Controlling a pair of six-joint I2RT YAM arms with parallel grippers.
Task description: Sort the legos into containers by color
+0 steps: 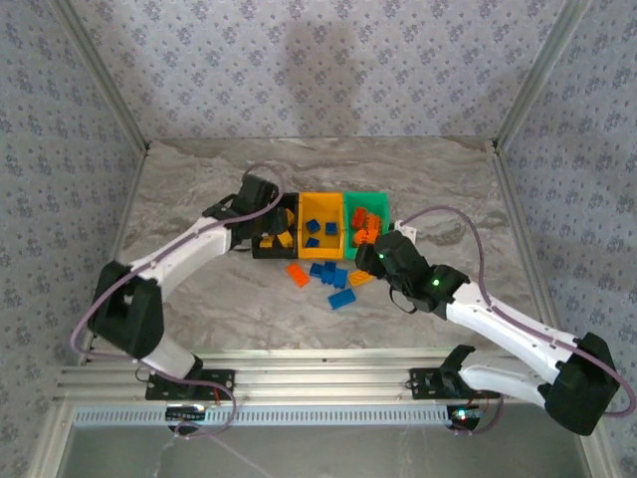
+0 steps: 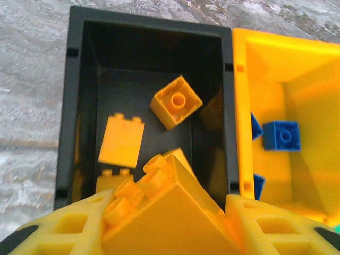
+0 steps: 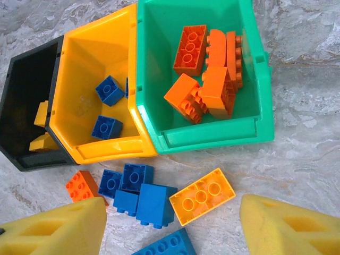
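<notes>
My left gripper (image 2: 170, 226) is shut on a yellow-orange lego (image 2: 175, 212), tilted, just above the black container (image 2: 64, 122). Yellow-orange legos (image 2: 176, 101) lie inside that container. My right gripper (image 3: 172, 218) hangs open over loose legos on the table: a yellow-orange brick (image 3: 203, 195) lying studs down, several blue ones (image 3: 154, 204) and a red-orange one (image 3: 79, 186). The yellow-orange container (image 3: 79, 69) holds blue legos (image 3: 110, 90). Red-orange legos (image 3: 207, 74) fill the green container (image 3: 212, 139).
The three containers (image 1: 321, 204) stand side by side mid-table, black at the left and green at the right. The loose legos (image 1: 333, 277) lie just in front of them. Patterned walls enclose the marble table (image 1: 199, 179) on three sides.
</notes>
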